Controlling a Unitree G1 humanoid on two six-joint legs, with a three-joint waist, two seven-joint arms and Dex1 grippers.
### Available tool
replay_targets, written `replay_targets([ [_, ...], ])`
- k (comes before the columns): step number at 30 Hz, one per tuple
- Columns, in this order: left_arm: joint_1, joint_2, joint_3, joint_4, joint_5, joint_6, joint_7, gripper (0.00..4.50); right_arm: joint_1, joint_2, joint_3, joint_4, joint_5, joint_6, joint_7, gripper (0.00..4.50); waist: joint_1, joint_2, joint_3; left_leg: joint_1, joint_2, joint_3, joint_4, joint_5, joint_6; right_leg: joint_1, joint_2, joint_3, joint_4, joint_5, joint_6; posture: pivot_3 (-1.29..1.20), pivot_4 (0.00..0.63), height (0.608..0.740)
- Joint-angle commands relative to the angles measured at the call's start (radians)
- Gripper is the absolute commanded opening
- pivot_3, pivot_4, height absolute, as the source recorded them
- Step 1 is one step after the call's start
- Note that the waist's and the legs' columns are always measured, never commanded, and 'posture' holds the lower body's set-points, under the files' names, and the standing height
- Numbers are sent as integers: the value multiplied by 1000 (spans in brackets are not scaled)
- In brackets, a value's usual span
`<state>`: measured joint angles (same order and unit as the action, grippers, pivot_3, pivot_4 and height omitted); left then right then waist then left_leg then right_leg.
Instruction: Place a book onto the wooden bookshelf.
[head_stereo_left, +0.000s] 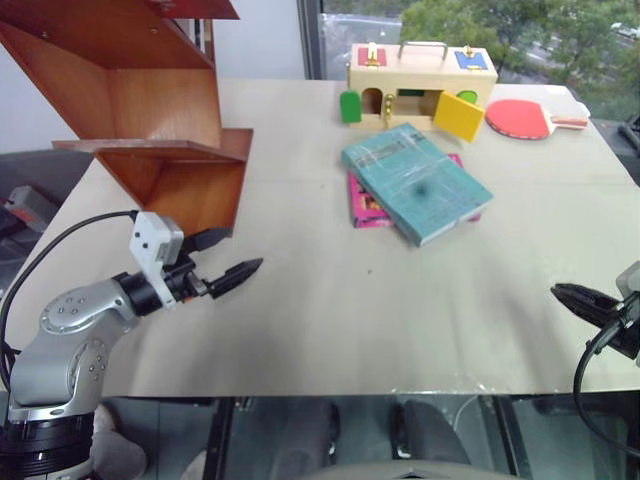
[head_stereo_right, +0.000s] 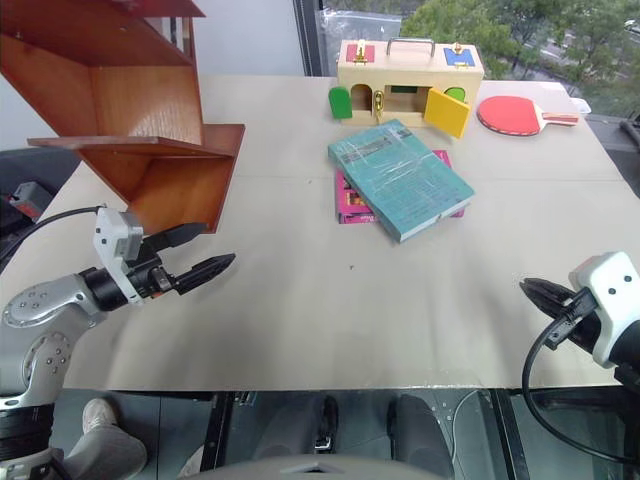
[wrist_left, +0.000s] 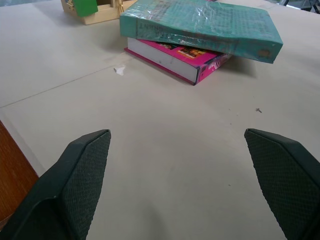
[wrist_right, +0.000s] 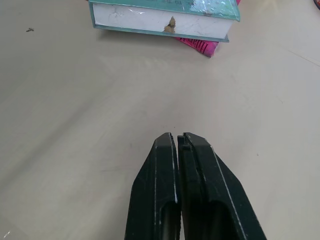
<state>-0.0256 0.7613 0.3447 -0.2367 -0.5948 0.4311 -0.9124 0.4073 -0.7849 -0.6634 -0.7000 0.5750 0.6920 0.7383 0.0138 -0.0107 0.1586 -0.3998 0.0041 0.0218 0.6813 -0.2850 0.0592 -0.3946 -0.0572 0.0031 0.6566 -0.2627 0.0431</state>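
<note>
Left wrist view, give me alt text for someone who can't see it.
A teal book lies on top of a pink book on a pale table, ahead of the left hand and its two wide-open black fingers. A wooden toy box sits behind.

Pink book (head_stereo_left: 364, 203) mostly hidden under the book (head_stereo_left: 415, 182); wooden bookshelf (head_stereo_left: 140, 110) cut off at the edge

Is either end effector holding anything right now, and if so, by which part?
Nothing is held. The left end effector is open over bare table, the right end effector is shut on nothing, and the teal book lies untouched on the pink book.
</note>
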Motion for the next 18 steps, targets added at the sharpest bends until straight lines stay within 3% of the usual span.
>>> replay_targets([
  [1,-17,7,12,-35,-13,-5,2,4500,-56,-11,18,-39,33,13,-22,278,0,0,0,0,0,0,0,0,0,0,0,0,0,0,0,0,150,740],
  [4,-35,-9,-10,-41,-9,3,18,4500,-136,-9,83,-42,42,23,-56,1159,-4,0,0,0,0,0,0,0,0,0,0,1,0,0,0,0,150,740],
  [9,-39,-17,-14,-50,-12,14,29,4500,-175,-7,98,-31,15,33,-98,3617,1,0,0,0,0,0,0,0,0,-1,0,0,1,0,0,0,150,740],
  [13,-44,-34,-25,-73,-18,25,47,4500,-241,-14,162,-3,-48,25,-157,3617,-1,0,0,-1,0,1,0,1,-2,-1,0,0,0,0,0,0,150,740],
  [16,-54,-54,-45,-110,-38,34,54,4500,-396,-11,268,92,-78,77,-215,3617,-5,0,1,0,0,1,0,2,-3,-1,0,0,1,0,0,0,150,740],
  [18,-59,-61,-58,-134,-48,37,42,4500,-526,2,331,198,-93,99,-236,2738,-11,0,1,0,0,1,0,2,-3,-1,0,1,1,0,0,0,150,740],
])
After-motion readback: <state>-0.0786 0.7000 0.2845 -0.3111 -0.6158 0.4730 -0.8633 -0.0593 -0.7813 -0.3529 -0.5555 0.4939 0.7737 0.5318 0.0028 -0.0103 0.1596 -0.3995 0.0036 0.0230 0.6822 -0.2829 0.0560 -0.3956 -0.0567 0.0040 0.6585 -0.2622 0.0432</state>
